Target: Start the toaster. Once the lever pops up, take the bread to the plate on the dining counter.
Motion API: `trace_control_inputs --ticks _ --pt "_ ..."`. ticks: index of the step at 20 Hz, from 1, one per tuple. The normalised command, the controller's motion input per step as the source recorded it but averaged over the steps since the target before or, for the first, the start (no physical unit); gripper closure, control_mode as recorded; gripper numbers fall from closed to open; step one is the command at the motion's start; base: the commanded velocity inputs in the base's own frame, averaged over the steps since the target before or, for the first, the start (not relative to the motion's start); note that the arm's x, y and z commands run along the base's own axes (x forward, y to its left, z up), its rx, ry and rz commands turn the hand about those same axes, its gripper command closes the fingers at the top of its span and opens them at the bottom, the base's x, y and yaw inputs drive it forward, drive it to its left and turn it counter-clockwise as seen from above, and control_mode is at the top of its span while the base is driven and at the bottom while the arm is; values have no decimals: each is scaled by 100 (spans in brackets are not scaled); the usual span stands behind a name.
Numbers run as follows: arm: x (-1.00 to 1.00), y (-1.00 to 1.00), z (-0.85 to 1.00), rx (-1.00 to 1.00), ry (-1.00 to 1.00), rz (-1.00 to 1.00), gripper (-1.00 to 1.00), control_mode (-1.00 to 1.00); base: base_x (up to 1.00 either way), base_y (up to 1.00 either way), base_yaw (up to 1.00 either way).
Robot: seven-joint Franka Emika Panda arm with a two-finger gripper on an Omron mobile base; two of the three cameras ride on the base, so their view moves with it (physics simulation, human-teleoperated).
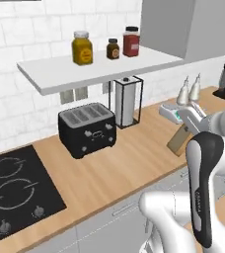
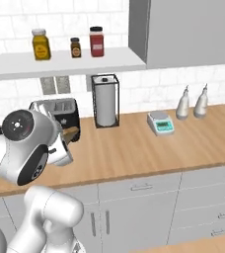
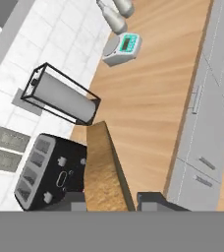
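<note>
Hand view has the bread (image 3: 103,170) standing on edge between the two dark finger tips of the gripper (image 3: 111,199), jaws partly closed on the slice and pinching its lower end, crust edge turned toward the camera. At about nine o'clock of the slice sits the black toaster (image 3: 50,172), its four slots looking empty, though the angle makes that hard to swear to. A paper towel roll in a wire holder (image 3: 62,96) lies toward eleven o'clock, and a small kitchen scale (image 3: 123,48) sits near twelve, beside two pale bottles (image 3: 115,15).

From the left base view the slice (image 1: 178,141) hangs above the wooden worktop (image 1: 119,168), well to the three o'clock side of the toaster (image 1: 87,129) and clear of it. The black hob (image 1: 16,185) sits at the toaster's eight o'clock. Three jars (image 1: 82,48) stand on the white shelf (image 1: 99,69) above.

From the right base view the slice (image 2: 70,133) peeks out beside the arm's big joint, just in front of the toaster (image 2: 65,112).
</note>
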Motion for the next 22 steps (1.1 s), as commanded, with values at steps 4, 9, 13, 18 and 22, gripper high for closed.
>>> trace_control_inputs --ticks 4,9,13,18,22 --pt "0 0 0 0 0 0 100 100 -19 -13 -72" --pt "0 0 0 0 0 0 100 100 -12 -15 -72" --pt "0 0 0 0 0 0 100 100 -1 -10 -73" --pt "0 0 0 0 0 0 100 100 0 -7 -74" --pt "0 0 0 0 0 0 100 100 0 -6 -75"
